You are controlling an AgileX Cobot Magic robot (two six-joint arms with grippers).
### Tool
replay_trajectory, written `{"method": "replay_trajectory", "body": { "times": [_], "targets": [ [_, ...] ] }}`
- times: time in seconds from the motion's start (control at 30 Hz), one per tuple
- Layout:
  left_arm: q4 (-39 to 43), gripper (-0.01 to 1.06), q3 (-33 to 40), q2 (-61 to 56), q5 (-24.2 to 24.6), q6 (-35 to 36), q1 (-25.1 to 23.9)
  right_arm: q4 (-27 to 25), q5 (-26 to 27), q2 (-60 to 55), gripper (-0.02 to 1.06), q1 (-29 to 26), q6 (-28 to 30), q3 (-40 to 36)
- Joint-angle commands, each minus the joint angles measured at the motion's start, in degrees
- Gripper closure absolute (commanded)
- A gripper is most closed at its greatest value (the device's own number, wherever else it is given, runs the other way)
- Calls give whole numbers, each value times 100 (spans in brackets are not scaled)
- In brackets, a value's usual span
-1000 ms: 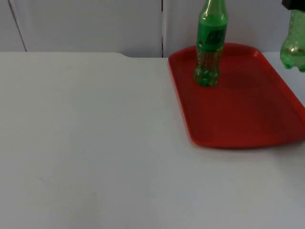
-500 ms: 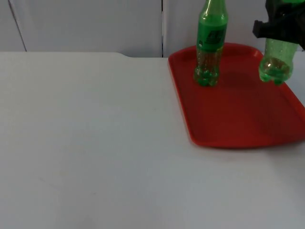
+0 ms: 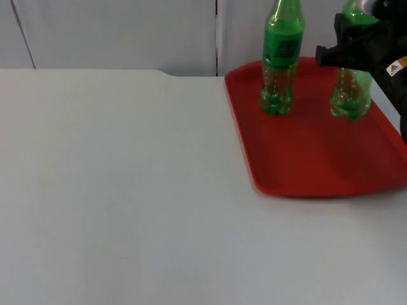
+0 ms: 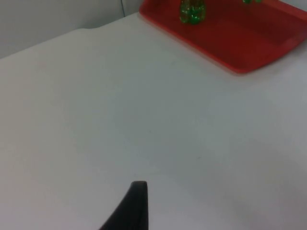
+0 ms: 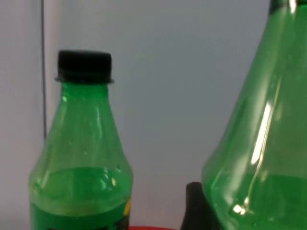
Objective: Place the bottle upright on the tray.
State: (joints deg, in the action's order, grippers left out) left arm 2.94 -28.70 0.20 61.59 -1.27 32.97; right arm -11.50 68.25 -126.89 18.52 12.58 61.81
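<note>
1. Setting: white surface ending at a grey partition wall.
2. Red tray, at the surface's far right.
3. Labelled green bottle, black-capped, upright at the tray's rear left.
4. Second green bottle, upright, base on or just over the tray's rear; judged nearly placed, release remaining.
5. Right gripper, pinching the second bottle's upper body.
6. Left gripper, waiting over bare surface; finger spacing cannot be told.
7. Obscured: second bottle's cap and neck; base contact with tray uncertain.
</note>
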Motion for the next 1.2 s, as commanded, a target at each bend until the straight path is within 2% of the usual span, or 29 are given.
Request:
{"method": "replay_trajectory", "body": {
  "times": [0.0, 0.27, 0.67, 0.97, 1.17],
  "targets": [
    [29, 0, 35, -20, -2, 1, 21, -21, 171, -17, 105, -69, 73, 48],
    [41, 0, 30, -20, -2, 1, 21, -19, 171, -209, 105, -330, -81, 48],
    [57, 0, 30, -20, -2, 1, 21, 63, 171, -318, 104, -333, -81, 48],
    [57, 0, 30, -20, -2, 1, 21, 74, 171, -419, 97, -333, -96, 48],
    [57, 0, 30, -20, -2, 1, 21, 65, 171, -524, 97, -333, -470, 48]
  ]
}}
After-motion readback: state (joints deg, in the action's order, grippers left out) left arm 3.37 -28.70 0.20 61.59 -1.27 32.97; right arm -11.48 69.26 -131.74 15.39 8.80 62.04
